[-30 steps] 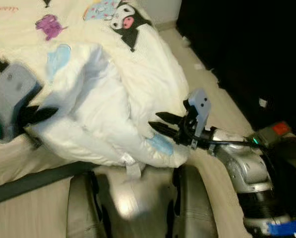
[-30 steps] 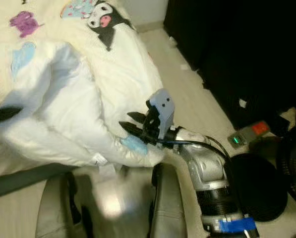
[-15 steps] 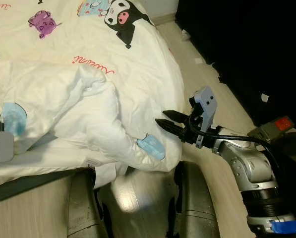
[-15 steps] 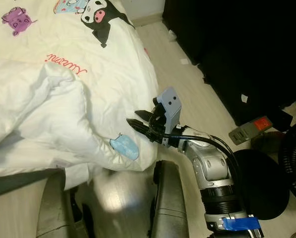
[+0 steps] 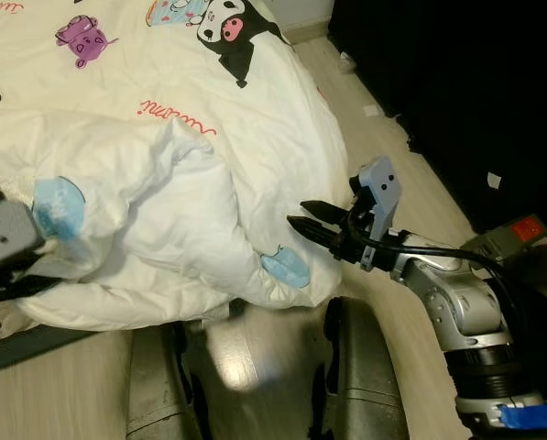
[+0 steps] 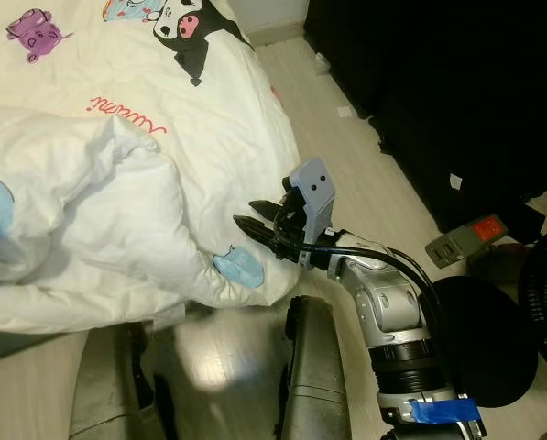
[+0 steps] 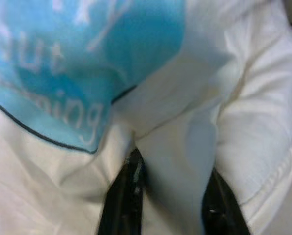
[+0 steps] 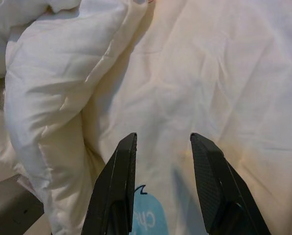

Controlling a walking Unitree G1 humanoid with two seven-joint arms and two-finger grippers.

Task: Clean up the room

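The white, cartoon-printed quilted duvet is lying bunched on the bed, its lower edge hanging toward the pale wood floor. The left gripper is pinching a fold of it between its fingers, while the right gripper is hovering just beside the edge, fingers parted and holding nothing. The bed-making step appears to be in hand; the next move likely calls for closing the right fingers on the edge.

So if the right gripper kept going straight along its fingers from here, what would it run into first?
Most likely the white duvet on the bed. The right gripper, fingers open and empty, points at the drooping edge near the blue patch. The right wrist view shows fabric straight ahead, though the gap is hard to judge.
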